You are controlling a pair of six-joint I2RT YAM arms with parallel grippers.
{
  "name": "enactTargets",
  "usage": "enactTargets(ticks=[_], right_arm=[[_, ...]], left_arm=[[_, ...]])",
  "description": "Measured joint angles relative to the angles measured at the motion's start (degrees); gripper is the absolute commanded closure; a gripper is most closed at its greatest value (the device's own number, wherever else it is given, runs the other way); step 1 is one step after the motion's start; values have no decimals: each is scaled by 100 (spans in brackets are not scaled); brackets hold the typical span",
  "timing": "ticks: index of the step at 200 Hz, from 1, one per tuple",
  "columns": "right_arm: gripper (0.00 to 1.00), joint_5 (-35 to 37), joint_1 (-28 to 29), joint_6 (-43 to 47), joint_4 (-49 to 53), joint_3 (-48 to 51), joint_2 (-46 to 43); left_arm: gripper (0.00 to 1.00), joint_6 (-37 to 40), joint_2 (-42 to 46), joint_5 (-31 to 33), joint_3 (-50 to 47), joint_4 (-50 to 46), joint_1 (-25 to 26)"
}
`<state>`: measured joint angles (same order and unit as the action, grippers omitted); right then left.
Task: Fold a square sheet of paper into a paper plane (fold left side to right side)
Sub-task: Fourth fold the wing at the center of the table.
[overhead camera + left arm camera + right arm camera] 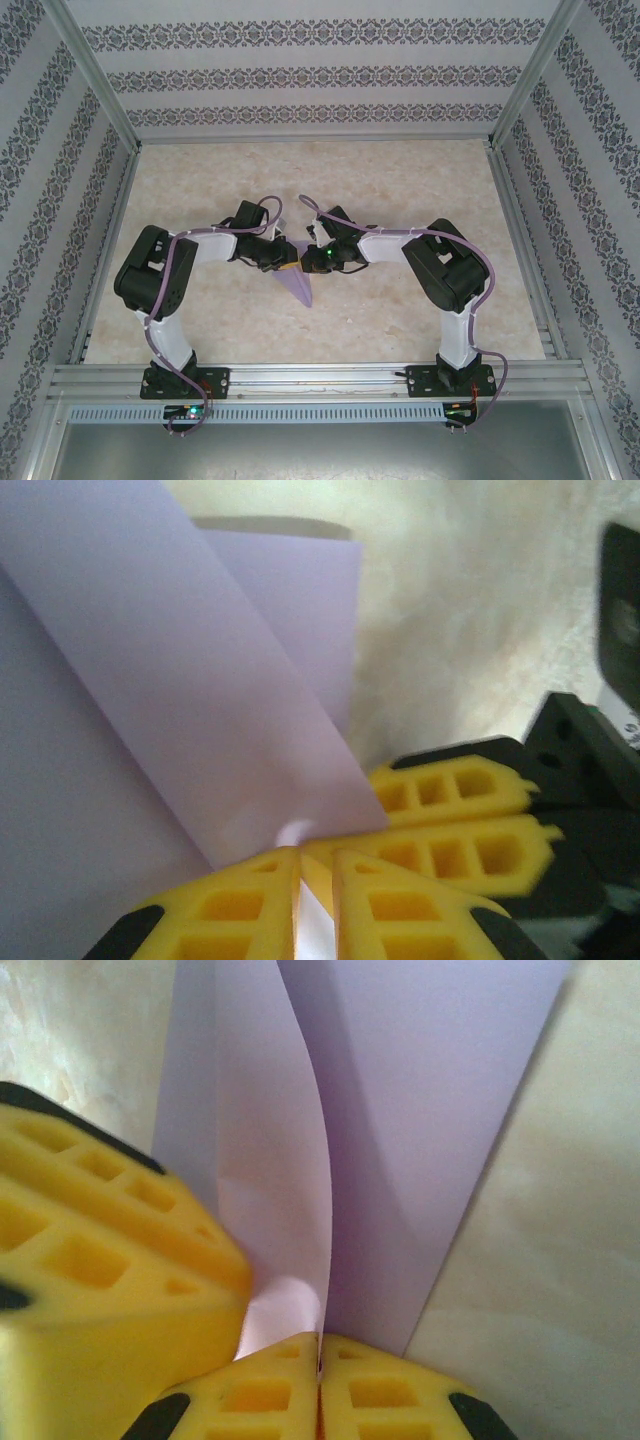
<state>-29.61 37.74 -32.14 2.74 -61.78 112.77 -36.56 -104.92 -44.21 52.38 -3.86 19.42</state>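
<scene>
- Patterned walls (300,75) stand round a pale, stony-looking bench (420,190). Both arms meet in the middle of it.
- Look at the left claw (316,905) first. It is almost shut. A thin bit of the purple paper (150,730) sits in the slit between its yellow pads (230,910), so it looks like it is pinching the paper.
- Next, the right claw (320,1390) is shut tight on the paper too. An edge of the paper goes right into the seam.
- Both claws sit just beside each other, holding the same end of the paper.
- From there the paper runs out as a long folded shape. From above, its tip (305,298) points toward the near edge of the bench. I cannot tell if it lies flat or hangs a little.
- One flap (280,1190) bends in a soft curve and is not flat.
- If the claws pull apart, the thin paper could rip between them.
- If the bent flap gets pressed down crooked, the crease could land in the wrong place.
- If one claw lets go too soon, the fold could pop open.
- Being so close, the claws could bump and push the paper out of line.
</scene>
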Motion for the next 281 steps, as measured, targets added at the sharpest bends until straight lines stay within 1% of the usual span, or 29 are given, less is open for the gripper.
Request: enactTargets(ticks=[49,119,195,242,268,281], right_arm=[[92,-2,0,2,9,-11,7],[90,-2,-4,50,22,-11,-2],[79,-201,-70,50,101,-13,-92],[72,-286,-240,42,201,-7,-417],[72,-289,-317,42,216,90,-750],[77,-302,-350,31,214,199,-960]], left_arm=[[85,122,-127,175,15,-31,9],[86,234,-122,212,17,-68,13],[86,297,-120,243,17,-76,13],[87,299,-120,245,15,-76,13],[87,297,-120,245,15,-76,13],[87,299,-120,247,15,-76,13]])
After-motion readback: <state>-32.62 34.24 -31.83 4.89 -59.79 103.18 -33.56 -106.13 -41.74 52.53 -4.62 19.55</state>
